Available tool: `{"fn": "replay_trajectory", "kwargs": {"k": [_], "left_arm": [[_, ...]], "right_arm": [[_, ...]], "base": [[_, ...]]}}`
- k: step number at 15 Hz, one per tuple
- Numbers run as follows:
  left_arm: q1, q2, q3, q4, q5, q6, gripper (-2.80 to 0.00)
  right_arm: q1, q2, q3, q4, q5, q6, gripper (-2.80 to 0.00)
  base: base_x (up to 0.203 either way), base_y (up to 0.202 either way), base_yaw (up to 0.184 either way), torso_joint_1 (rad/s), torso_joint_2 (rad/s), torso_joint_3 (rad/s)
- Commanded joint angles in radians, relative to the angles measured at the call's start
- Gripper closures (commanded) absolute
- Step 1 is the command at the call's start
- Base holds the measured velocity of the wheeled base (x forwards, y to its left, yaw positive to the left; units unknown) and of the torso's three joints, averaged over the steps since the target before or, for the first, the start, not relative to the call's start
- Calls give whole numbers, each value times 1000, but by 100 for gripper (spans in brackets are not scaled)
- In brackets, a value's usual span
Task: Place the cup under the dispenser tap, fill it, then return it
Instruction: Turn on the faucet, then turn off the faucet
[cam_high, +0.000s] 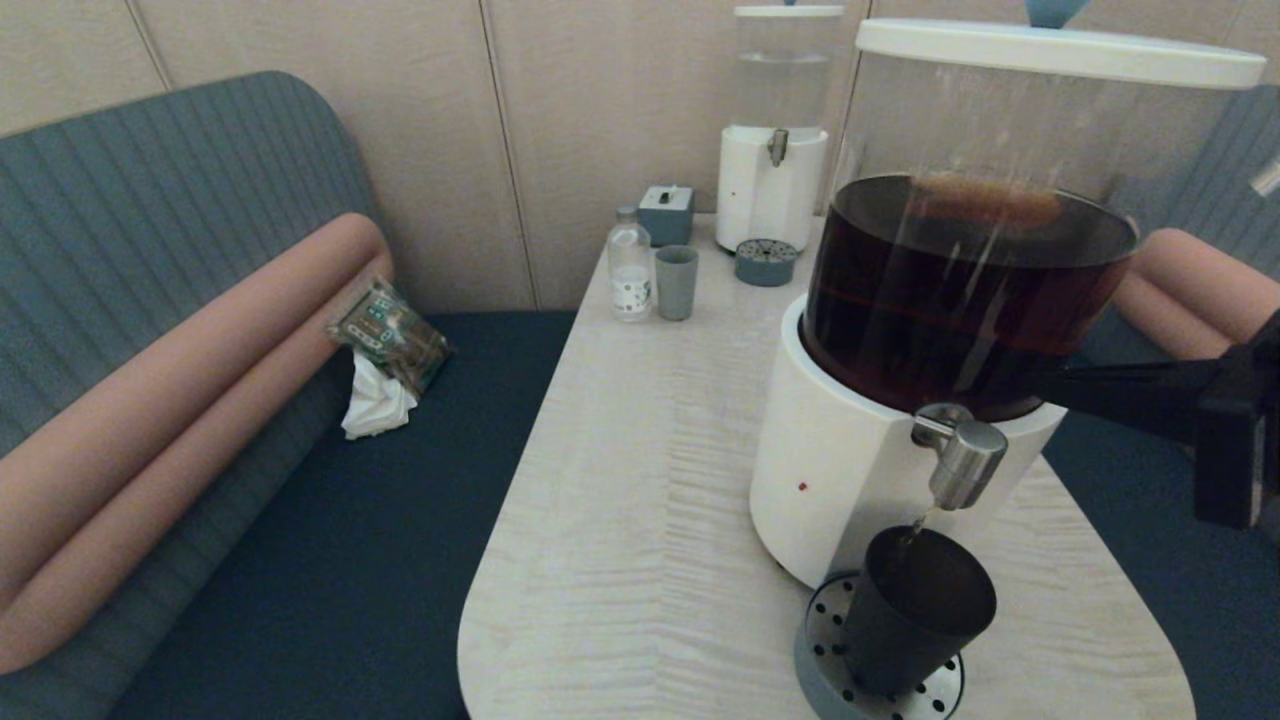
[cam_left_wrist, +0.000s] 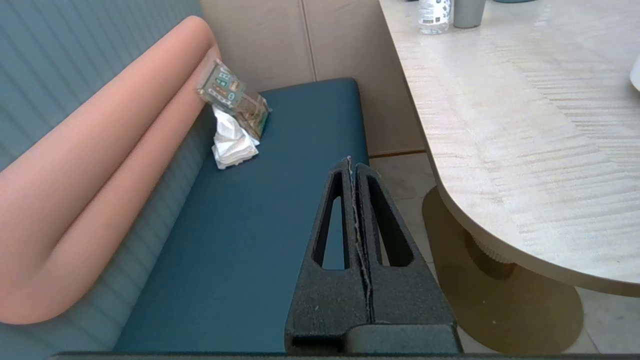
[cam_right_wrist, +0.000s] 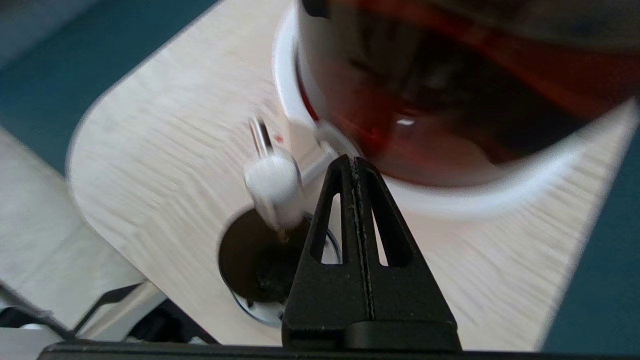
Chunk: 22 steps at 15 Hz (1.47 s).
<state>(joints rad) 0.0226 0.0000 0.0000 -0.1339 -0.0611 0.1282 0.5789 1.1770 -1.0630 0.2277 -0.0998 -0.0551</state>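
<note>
The cup stands on the drip tray right beneath the tap to catch what seems a thin stream. The right gripper, jaws together, hovers beside the tap; the left gripper, jaws together, idles off the bench.

1. The cup is a matte black, handleless tumbler, tapering toward its base. It stands open-mouthed directly below the tap, on a round perforated grey drip tray at the foot of the dispenser.
2. The tap is a chunky brushed-steel cylinder jutting from the dispenser's white base, pointing down. A thin stream drops from it into the cup's mouth.
</note>
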Motion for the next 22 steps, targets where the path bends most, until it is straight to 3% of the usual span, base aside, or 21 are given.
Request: {"fn": "replay_trajectory", "kwargs": {"k": [1, 3, 7, 12, 20, 22], "left_arm": [[0, 2, 40, -1, 0, 1, 0], [0, 2, 40, -1, 0, 1, 0], [0, 2, 40, -1, 0, 1, 0], [0, 2, 40, -1, 0, 1, 0], [0, 2, 40, -1, 0, 1, 0], [0, 2, 40, -1, 0, 1, 0]], "right_arm": [[29, -73, 31, 3, -60, 1, 0], [14, -106, 60, 4, -139, 4, 0], [-122, -173, 80, 46, -164, 4, 0], [-173, -310, 205, 67, -171, 9, 0], [-304, -521, 262, 120, -166, 17, 0], [-315, -542, 269, 120, -164, 57, 0]], "base": [[0, 0, 0, 0, 0, 0], [0, 0, 0, 0, 0, 0], [0, 0, 0, 0, 0, 0], [0, 0, 0, 0, 0, 0], [0, 0, 0, 0, 0, 0], [0, 0, 0, 0, 0, 0]]}}
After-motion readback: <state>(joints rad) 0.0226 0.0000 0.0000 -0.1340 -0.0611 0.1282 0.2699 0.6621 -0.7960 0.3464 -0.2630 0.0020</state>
